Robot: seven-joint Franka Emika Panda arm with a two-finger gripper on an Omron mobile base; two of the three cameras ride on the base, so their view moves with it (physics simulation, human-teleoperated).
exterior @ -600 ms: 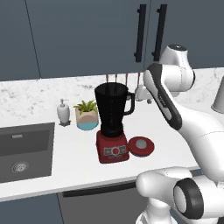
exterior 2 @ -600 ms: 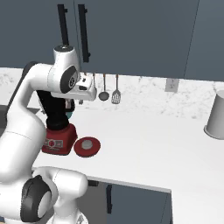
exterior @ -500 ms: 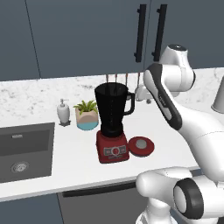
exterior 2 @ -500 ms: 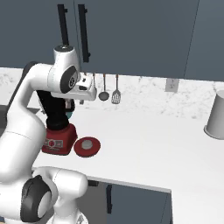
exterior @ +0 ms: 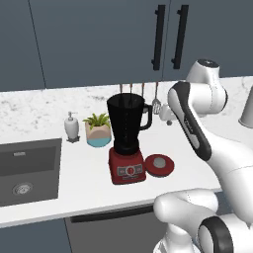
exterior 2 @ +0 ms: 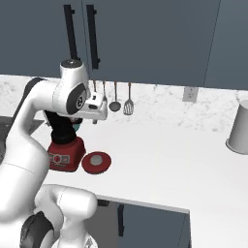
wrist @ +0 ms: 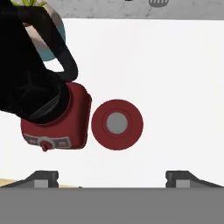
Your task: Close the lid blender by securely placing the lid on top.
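My pincer point(wrist: 112, 179) is spread wide, finger tips point(wrist: 41, 177) far apart at the bottom of the hand view, nothing between them, gripping nothing. It hangs well above the counter point(wrist: 183, 96), looking straight down. Directly under it is the lid point(wrist: 117, 124), a flat red disc with a grey centre, lying flat on the white counter, off the jar. Just left of the lid, almost touching, I see the blender point(wrist: 41, 94): red boxy base with buttons, dark jar on it, handle sticking out toward the far side. In the left base view the lid point(exterior: 160, 164) sits just right of the blender point(exterior: 127, 141), near the front edge of the counter point(exterior: 74, 183); jar mouth is open, upright. Right base view, same thing: lid point(exterior 2: 96, 162) beside the blender point(exterior 2: 64, 145), whose jar is mostly hidden behind my arm. Farther left behind the blender there's a small potted plant point(exterior: 98, 129) and a white soap dispenser point(exterior: 72, 126), then the sink point(exterior: 29, 170) at far left. Utensils point(exterior 2: 121, 99) hang on the back wall. A pale container point(exterior 2: 240, 127) stands far right on the counter, well apart from everything.
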